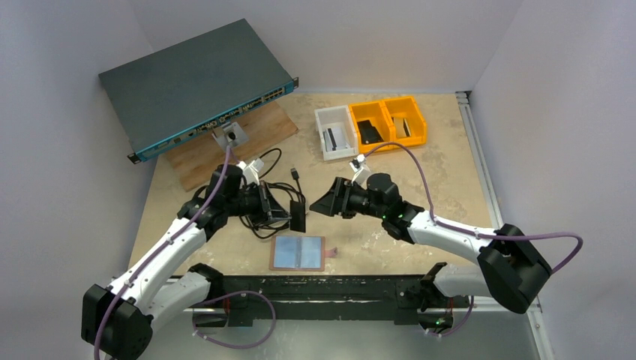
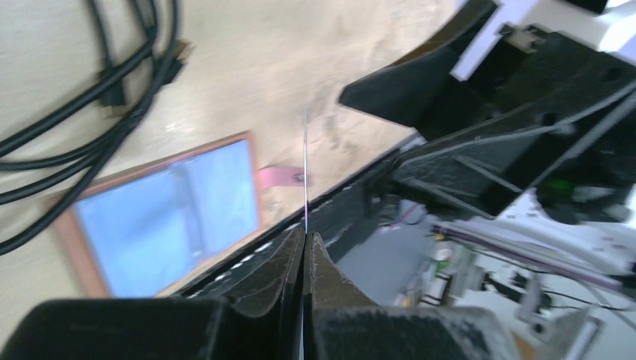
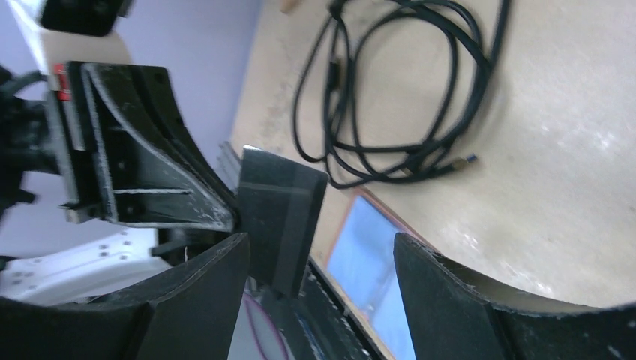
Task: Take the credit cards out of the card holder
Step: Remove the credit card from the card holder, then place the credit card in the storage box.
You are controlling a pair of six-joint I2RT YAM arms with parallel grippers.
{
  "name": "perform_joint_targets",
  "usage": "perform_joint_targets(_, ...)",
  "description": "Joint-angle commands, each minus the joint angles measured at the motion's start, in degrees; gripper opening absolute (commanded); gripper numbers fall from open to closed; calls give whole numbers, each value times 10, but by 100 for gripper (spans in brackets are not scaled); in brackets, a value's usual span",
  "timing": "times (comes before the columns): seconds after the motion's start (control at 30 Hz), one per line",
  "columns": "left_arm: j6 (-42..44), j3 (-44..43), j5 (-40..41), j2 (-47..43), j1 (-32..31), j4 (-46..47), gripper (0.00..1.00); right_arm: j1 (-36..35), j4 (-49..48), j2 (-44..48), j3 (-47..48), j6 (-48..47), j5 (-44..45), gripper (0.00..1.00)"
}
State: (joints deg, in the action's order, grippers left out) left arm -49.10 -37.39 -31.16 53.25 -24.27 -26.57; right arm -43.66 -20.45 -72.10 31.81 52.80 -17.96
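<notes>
- The overhead view takes in the whole table: the card holder lies open and flat near the front edge, between the two arms, its pink snap tab sticking out to its right side.
- The left gripper is clamped on a dark credit card, held upright above the table just behind the card holder.
- The left wrist view shows that card edge-on, a thin line pinched between the closed fingers; the card holder lies below with its two clear pockets.
- The right wrist view shows the card's face: dark grey with a darker band.
- The right gripper faces the card from the other side with its jaws spread wide, holding nothing; the card sits close in front of its left finger.
- Open tabletop lies right of the card holder and in front of the bins; a tangle of black cable crowds the left arm's side.
- Counted: one card in hand, one card holder, three bins at the back — one white, two orange — one wooden board and one network switch resting on it.
- The white bin holds a pale card-like thing with a black stripe.
</notes>
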Motion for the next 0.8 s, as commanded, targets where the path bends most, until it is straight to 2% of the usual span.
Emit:
perform_joint_targets(0.0,-92,-19,-94,11,12,158,0,25,-179,5,-17,63,-94,70)
perform_joint_targets(0.13,-140,-12,-116,32,13,241,0,36,-254,-8,-27,100,-122,67)
perform_joint_targets(0.23,-151,-13,-122,46,13,256,0,41,-294,-8,-39,123,-125,61)
perform_joint_targets(0.37,-163,-10,-135,61,13,299,0,45,-301,-13,-34,129,-136,52)
perform_joint_targets(0.47,-161,-10,-143,71,13,303,0,48,-303,-14,-31,132,-139,40)
perform_joint_targets(0.63,-133,-22,-146,80,13,273,0,53,-283,-15,-22,127,-139,9)
perform_joint_targets(0.67,-124,-27,-146,82,13,257,3,53,-274,-15,-19,123,-139,2)
perform_joint_targets(0.7,-115,-33,-144,83,13,232,11,55,-266,-14,-17,118,-138,0)
perform_joint_targets(0.77,-84,-49,-130,82,13,183,31,63,-233,-8,-10,103,-129,0)
